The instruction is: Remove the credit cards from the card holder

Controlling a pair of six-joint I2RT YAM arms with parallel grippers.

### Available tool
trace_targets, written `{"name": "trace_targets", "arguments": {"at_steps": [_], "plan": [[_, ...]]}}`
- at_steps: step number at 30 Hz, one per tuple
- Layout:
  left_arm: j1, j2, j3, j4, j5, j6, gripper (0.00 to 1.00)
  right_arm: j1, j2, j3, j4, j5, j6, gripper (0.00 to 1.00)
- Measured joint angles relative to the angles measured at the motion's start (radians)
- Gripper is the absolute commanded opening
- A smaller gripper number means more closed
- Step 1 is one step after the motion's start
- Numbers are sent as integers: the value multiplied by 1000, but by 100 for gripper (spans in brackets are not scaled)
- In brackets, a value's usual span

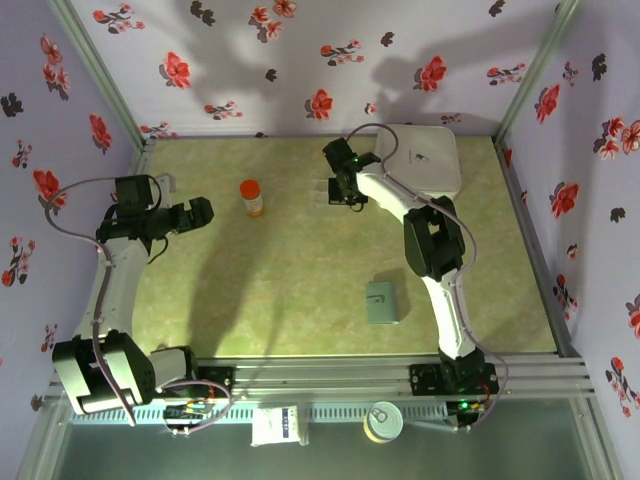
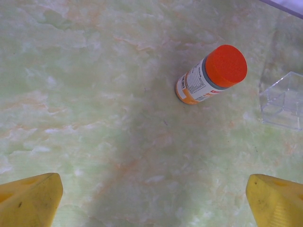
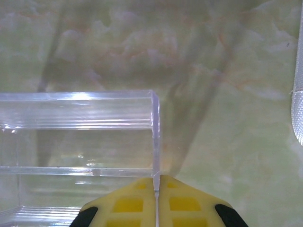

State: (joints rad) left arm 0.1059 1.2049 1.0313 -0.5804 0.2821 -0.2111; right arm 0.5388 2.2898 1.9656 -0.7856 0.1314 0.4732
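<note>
The card holder lies shut and flat on the green table, a small grey-blue wallet in front of the right arm. The credit cards are hidden. My right gripper is at the back of the table, far from the holder, shut on the thin upright wall of a clear square plastic piece. My left gripper hovers over bare table at the left with its yellow fingers wide open and nothing between them.
An orange-capped bottle stands between the two grippers, with the clear piece to its right. A large white square box sits at the back right, close to the right arm. Flowered walls enclose the table.
</note>
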Motion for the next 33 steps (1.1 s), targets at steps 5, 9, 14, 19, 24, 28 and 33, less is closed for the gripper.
{"name": "trace_targets", "arguments": {"at_steps": [5,9,14,19,24,28,33], "plan": [[0,0,0,0,0,0,100,0,6,2,-31,0,-1,7],[0,0,0,0,0,0,100,0,6,4,-39,-1,0,8],[0,0,0,0,0,0,100,0,6,3,-42,-5,0,11],[0,0,0,0,0,0,100,0,5,-3,-43,-8,-1,15],[0,0,0,0,0,0,100,0,3,-4,-45,-7,-1,19],[0,0,0,0,0,0,100,0,-12,-11,-51,-7,-1,21],[3,4,0,0,1,0,100,0,-41,-20,-51,-7,-2,23]]}}
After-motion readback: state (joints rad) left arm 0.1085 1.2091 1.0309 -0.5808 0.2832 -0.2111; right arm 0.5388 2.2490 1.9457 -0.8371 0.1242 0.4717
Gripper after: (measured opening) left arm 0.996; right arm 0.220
